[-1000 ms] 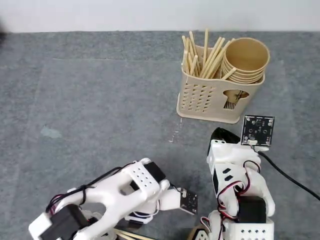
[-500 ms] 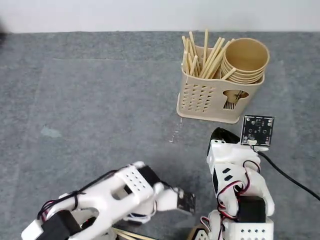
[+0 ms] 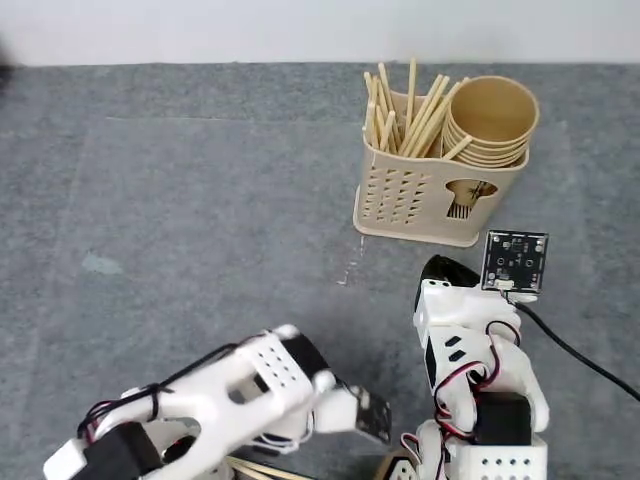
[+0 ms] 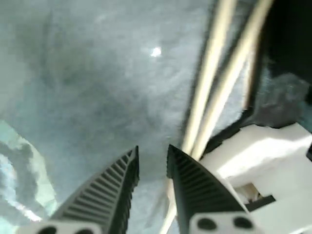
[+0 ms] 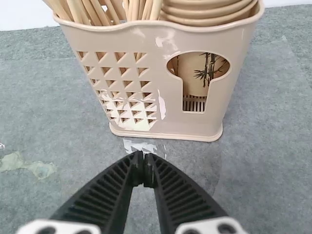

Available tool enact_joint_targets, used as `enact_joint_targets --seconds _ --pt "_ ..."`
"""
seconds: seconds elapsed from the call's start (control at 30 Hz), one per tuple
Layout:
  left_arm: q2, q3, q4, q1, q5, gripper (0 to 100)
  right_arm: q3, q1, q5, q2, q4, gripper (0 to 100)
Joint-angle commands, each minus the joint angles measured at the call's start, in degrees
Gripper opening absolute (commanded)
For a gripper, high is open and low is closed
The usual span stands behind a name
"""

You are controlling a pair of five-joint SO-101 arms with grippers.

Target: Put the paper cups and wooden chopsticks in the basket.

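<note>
A beige slotted basket (image 3: 425, 200) stands at the back right, holding a stack of paper cups (image 3: 492, 120) and several wooden chopsticks (image 3: 405, 110). In the right wrist view the basket (image 5: 161, 92) is straight ahead, with the cups (image 5: 209, 9) and chopsticks (image 5: 92, 7) inside. My right gripper (image 5: 143, 163) is shut and empty, just short of the basket. Two loose chopsticks (image 4: 214, 92) lie on the grey mat. My left gripper (image 4: 152, 153) hangs low over the mat with a narrow gap between its fingers; one fingertip (image 4: 178, 158) is right beside those chopsticks. They also show at the near edge (image 3: 262, 468).
My left arm (image 3: 240, 395) bends low at the front left, and my right arm (image 3: 470, 350) stands at the front right with its white base (image 4: 258, 151) close to the loose chopsticks. A grey mat (image 3: 200, 220) covers the table.
My left gripper has closed partway over the loose chopsticks. The right arm, basket and cups have not moved.
</note>
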Motion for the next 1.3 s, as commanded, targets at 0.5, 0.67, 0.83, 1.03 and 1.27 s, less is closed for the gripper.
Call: enact_joint_targets --seconds 0.5,0.67,0.83,1.03,1.27 --pt "-1.76 -1.54 -5.71 11.43 11.43 12 -0.53 0.66 0.7 -0.31 -1.45 1.1" --pt "-2.2 -1.8 -5.45 7.65 10.99 7 -0.53 0.66 0.7 -0.31 -1.45 1.1" --pt "-2.29 -2.33 -5.45 -1.58 10.9 1 -0.53 0.66 0.7 -0.31 -1.45 1.1" --pt "-2.29 -7.96 -5.36 -18.81 10.99 1 -0.53 0.66 0.7 -0.31 -1.45 1.1" --pt "-10.99 -11.38 -6.59 -35.69 11.08 1 -0.53 0.66 0.7 -0.31 -1.45 1.1"
